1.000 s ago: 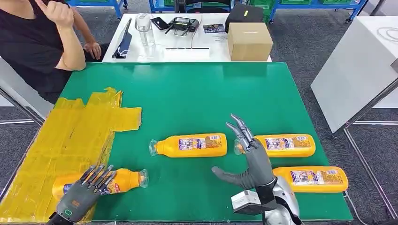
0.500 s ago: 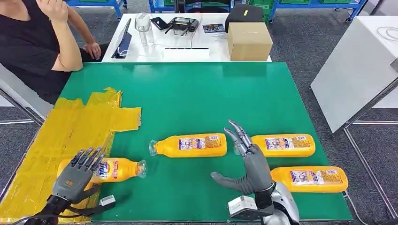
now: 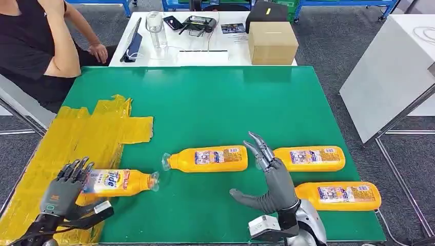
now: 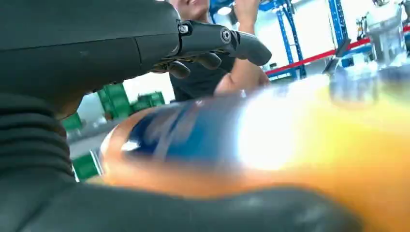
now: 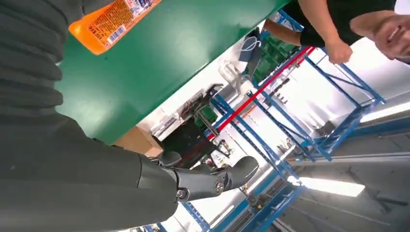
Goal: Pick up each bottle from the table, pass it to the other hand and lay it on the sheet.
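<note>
Altogether four bottles (image 3: 208,159) — left hand (image 3: 64,189) and right hand (image 3: 274,179) both spread, empty.

**A robot test lab in an industrial hall**

The green tabletop (image 3: 215,102) stands on grey carpet tiles (image 3: 333,46), with a yellow sheet (image 3: 77,143) taped down at one side. Behind it a white desk (image 3: 205,51) carries a cardboard box (image 3: 272,43), a tablet (image 3: 134,41), a handheld controller (image 3: 197,24) and a clear jar (image 3: 156,28). Blue metal racks (image 5: 290,140) with green crates (image 4: 140,99) line the room under strip lighting (image 5: 333,186). A seated person (image 3: 36,46) watches beside the tabletop.
</note>
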Available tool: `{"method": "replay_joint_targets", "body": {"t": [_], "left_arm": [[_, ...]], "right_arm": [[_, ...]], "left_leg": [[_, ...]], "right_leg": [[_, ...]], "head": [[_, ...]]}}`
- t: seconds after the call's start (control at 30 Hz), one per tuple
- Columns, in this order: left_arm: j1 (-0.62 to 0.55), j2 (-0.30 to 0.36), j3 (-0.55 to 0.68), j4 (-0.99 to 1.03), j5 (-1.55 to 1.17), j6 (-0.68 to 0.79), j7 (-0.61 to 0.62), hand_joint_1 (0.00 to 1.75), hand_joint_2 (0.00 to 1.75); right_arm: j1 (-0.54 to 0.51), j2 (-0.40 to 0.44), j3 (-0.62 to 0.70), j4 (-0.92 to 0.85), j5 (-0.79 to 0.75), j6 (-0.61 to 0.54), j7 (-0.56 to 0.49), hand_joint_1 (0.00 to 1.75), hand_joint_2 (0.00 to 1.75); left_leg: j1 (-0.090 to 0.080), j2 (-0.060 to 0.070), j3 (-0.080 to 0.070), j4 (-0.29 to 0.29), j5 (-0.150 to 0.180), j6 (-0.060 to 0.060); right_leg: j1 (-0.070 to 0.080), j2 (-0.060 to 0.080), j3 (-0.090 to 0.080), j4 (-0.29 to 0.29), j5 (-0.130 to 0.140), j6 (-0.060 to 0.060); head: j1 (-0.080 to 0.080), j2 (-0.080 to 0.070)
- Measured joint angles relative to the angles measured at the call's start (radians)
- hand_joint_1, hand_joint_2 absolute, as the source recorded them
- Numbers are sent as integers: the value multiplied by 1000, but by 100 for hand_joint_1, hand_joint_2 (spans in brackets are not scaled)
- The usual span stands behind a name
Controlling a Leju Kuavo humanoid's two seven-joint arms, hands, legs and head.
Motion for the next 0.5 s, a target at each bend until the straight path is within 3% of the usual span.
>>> {"method": "replay_joint_targets", "body": {"t": [0.1,0.13,0.2,0.23,0.4,0.5], "left_arm": [[1,-29,56,-27,189,-67,-109,0,0],[0,-43,76,-44,264,-98,-145,0,0],[-1,-69,115,-96,405,-159,-210,0,0],[-4,-87,132,-133,467,-188,-231,0,0],[-51,-171,173,-300,721,-369,-235,0,0],[-111,-212,171,-338,861,-488,-204,0,0]], "right_arm": [[0,0,0,0,8,3,5,0,175],[0,0,0,0,16,6,13,0,0],[0,1,0,0,50,11,36,0,0],[-1,1,0,0,70,11,48,0,175],[-22,2,0,24,160,38,123,0,175],[-108,3,2,102,165,93,172,0,175]], "left_leg": [[0,0,-1,0,0,0],[0,0,-1,0,0,0],[0,0,-1,0,0,0],[0,0,-1,0,0,0],[0,0,-5,1,1,1],[0,0,-5,1,3,1]], "right_leg": [[0,0,-1,0,0,0],[0,0,-3,0,0,0],[0,0,-11,0,0,0],[0,0,-11,0,0,0],[0,0,-4,0,2,2],[0,0,-4,0,4,0]], "head": [[0,0],[0,0],[0,0],[0,0],[0,0],[0,0]]}}
